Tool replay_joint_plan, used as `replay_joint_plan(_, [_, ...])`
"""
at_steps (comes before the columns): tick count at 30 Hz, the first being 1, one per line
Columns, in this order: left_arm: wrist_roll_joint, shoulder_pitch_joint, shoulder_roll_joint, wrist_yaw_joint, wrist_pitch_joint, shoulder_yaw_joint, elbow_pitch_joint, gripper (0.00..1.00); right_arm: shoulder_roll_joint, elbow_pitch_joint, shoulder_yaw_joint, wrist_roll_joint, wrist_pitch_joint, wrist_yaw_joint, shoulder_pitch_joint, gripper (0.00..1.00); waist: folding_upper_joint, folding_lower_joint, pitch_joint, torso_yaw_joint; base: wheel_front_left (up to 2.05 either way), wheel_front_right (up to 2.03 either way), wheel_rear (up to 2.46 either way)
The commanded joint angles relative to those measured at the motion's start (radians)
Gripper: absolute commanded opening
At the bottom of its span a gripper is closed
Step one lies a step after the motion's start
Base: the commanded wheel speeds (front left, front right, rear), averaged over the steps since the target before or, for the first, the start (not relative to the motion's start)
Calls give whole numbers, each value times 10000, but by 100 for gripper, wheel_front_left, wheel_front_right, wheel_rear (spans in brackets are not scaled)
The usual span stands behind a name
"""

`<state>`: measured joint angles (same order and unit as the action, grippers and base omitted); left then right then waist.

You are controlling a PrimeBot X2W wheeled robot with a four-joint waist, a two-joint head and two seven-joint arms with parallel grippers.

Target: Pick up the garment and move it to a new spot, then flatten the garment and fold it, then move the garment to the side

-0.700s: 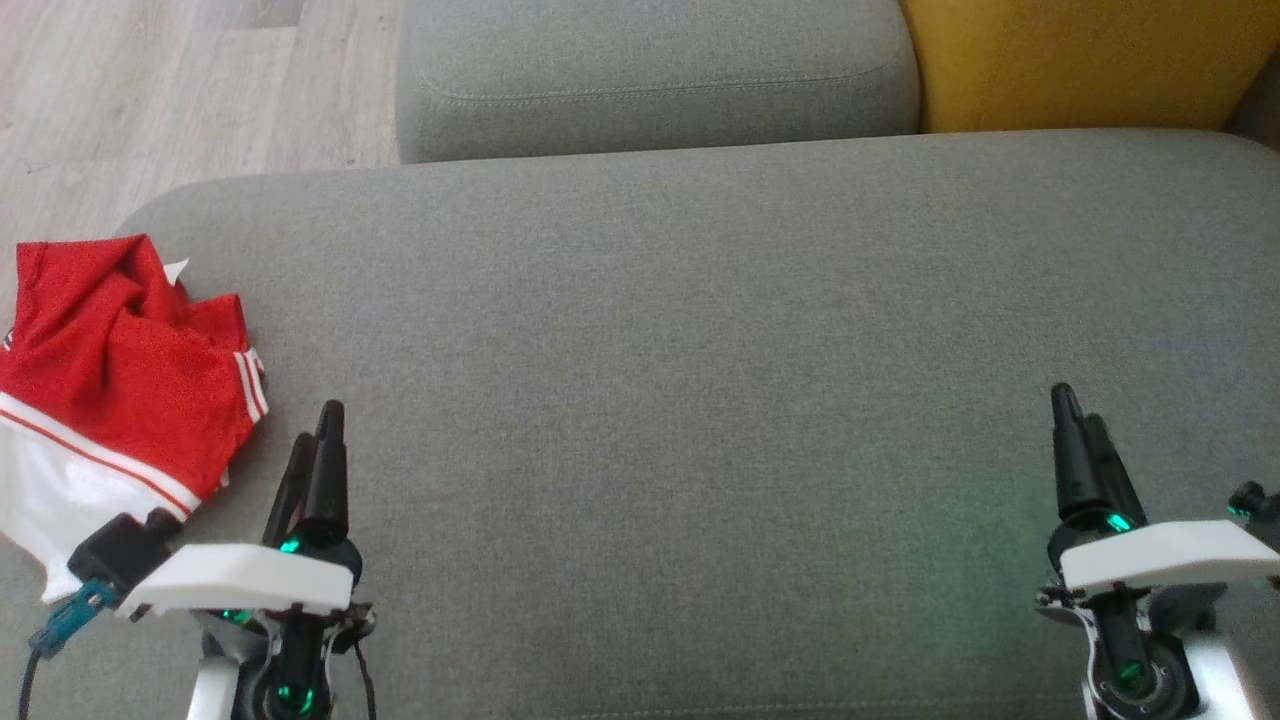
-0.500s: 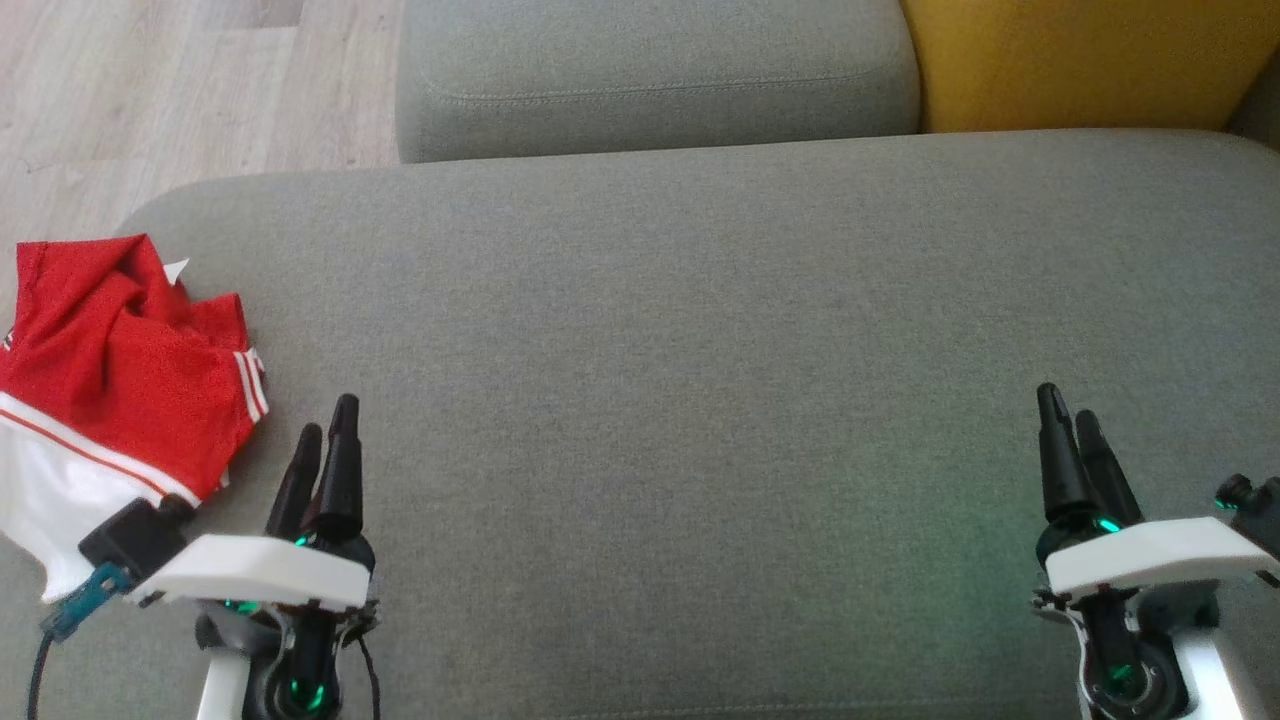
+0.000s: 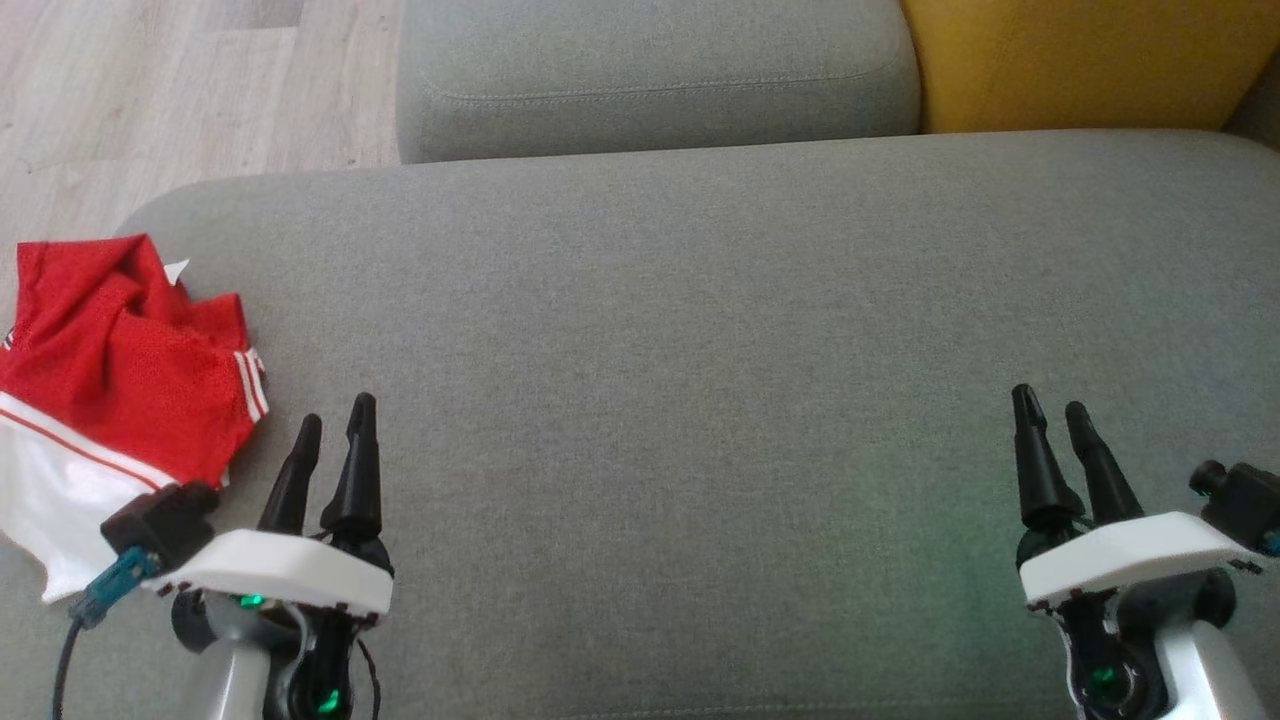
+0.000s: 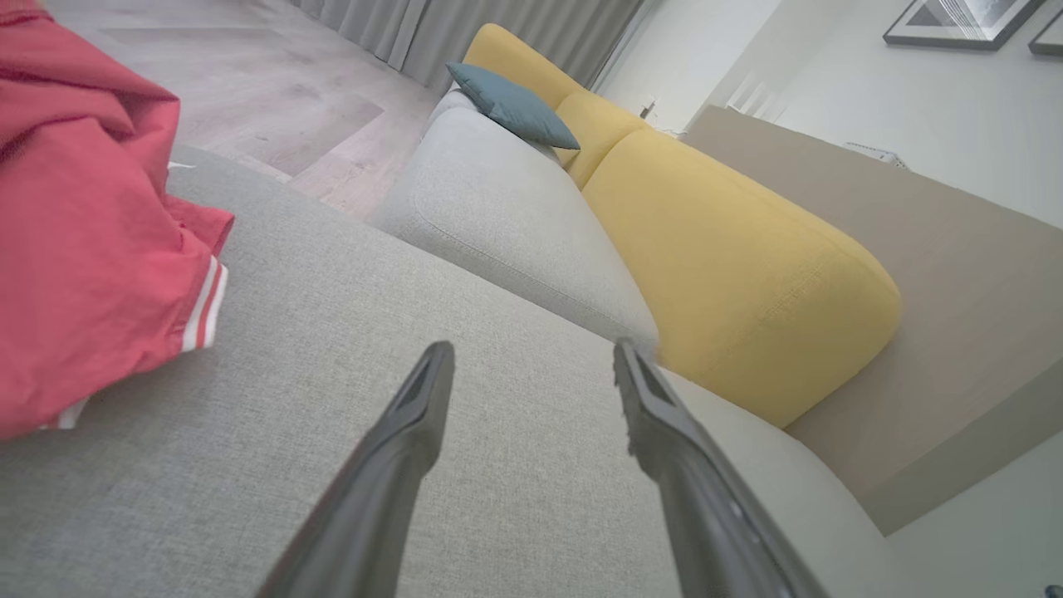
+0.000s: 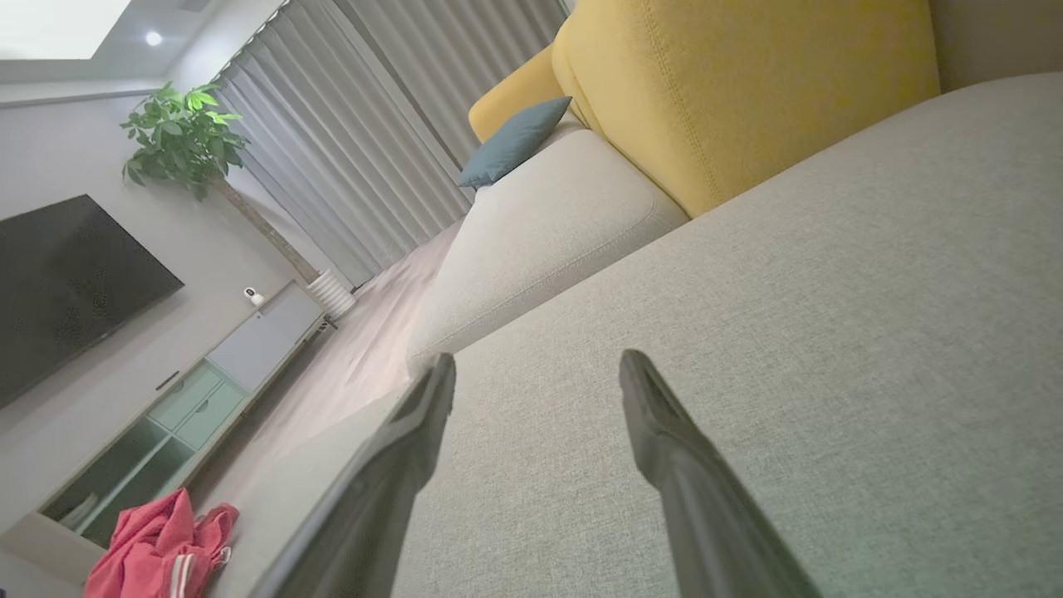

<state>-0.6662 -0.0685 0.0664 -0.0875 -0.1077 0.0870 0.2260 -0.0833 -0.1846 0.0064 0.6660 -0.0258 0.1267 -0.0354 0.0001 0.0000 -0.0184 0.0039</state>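
Note:
The garment (image 3: 110, 390) is a crumpled red piece with white stripes and a white part, lying at the far left end of the grey sofa seat (image 3: 660, 330). It also appears in the left wrist view as the garment (image 4: 83, 241) at left, and far off in the right wrist view as the garment (image 5: 158, 544). My left gripper (image 3: 335, 425) hovers over the seat just right of the garment, open and empty, not touching it. My right gripper (image 3: 1050, 407) is over the seat's right part, open and empty.
Behind the seat lie a grey cushion (image 3: 650, 70) and a yellow cushion (image 3: 1080, 60). Wooden floor (image 3: 150, 90) runs beyond the seat's left edge. A blue pillow (image 4: 511, 104) rests on the far sofa.
Both grippers have turned so their fingers now show side by side with a gap. The left gripper shifted slightly right, the right gripper slightly left. The garment has not moved.

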Motion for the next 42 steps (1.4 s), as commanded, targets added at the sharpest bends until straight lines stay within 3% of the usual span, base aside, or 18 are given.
replay_joint_plan(1, [379, -679, 241, 62, -126, -102, -392, 100, -219, 432, 188, -387, 160, 26, -474, 100, -1, 0, 3, 10, 0, 0, 0])
replay_joint_plan(26, [3444, -869, 455, 537, -886, 353, -52, 100, -61, 645, 323, -3785, 360, 34, -378, 100, -1, 0, -27, 84, 0, 0, 0])
replay_joint_plan(42, [4934, -1036, 500, 764, -1324, 537, 462, 100, 211, 656, 192, -5360, 600, 38, -253, 100, -1, 0, -47, 123, 0, 0, 0])
